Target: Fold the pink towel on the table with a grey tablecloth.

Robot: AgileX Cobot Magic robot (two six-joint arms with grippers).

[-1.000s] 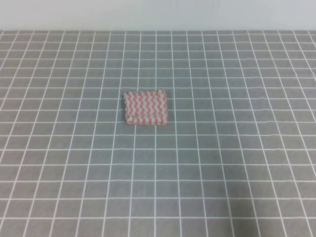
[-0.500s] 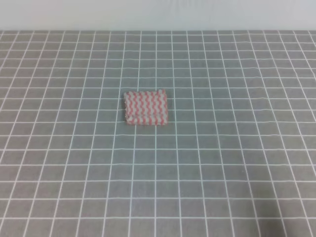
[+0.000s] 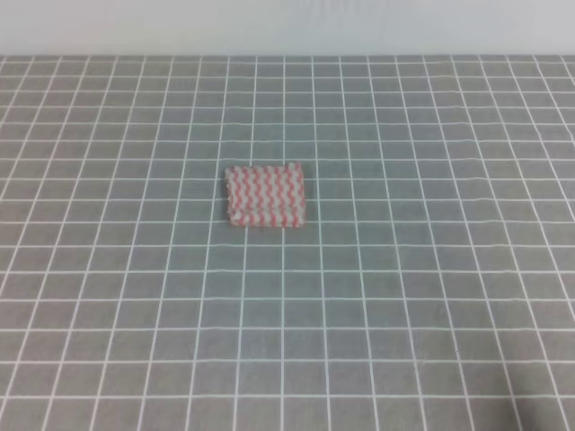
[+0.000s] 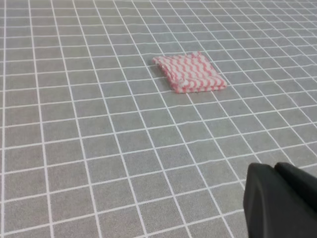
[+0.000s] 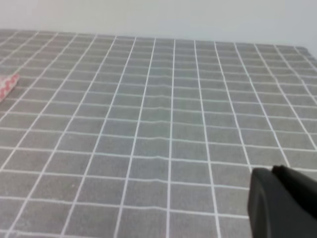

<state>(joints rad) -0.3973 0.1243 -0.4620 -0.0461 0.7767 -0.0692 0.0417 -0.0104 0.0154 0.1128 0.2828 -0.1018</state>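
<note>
Grey gridded surface [image 3: 422, 296] fills every view. Pink towel [image 3: 266, 195], already folded into a compact rectangle, lies flat well ahead of the left fingers [image 4: 280, 201] and far to the left of the right fingers [image 5: 282, 203]. Only a dark edge of each shows; their opening cannot be told, and neither touches the towel.

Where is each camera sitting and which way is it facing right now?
Exterior high: above the front, looking down across the table with a grey tablecloth at the pink towel; no robot parts show.
Left wrist: low on the left arm, facing the towel; left end effector at bottom right.
Right wrist: low on the right arm, facing the far wall; right end effector at bottom right, towel edge at far left.
All three share the towel and gridded cloth.
</note>
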